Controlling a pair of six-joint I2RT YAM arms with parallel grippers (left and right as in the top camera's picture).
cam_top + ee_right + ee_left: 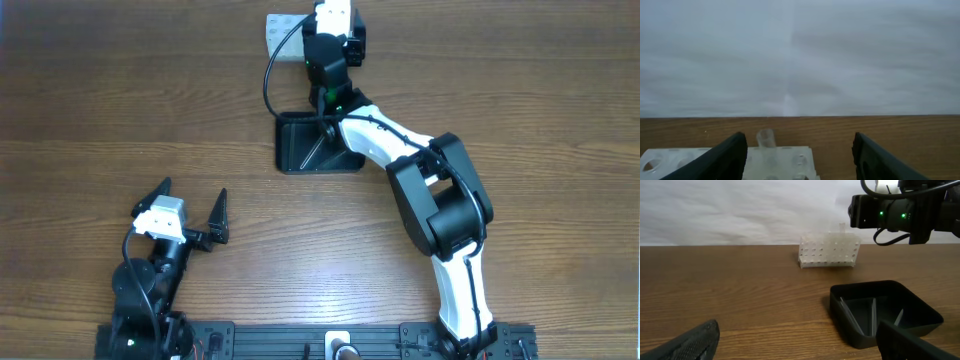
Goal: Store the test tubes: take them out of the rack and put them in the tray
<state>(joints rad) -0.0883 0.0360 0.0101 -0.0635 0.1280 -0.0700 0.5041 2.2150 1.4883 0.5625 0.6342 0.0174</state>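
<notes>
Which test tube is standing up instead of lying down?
The single test tube poking straight up out of the clear rack. The other tubes all lie flat inside the black tray.

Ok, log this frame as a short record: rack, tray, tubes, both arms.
rack: clear, beyond the tray, one upright tube left in it
tray: black, a few stored tubes lying inside
right arm: over the rack, jaws open, upright tube showing between them, not gripped
left arm: near its base, jaws open, holding nothing
stage: unfinished
</notes>
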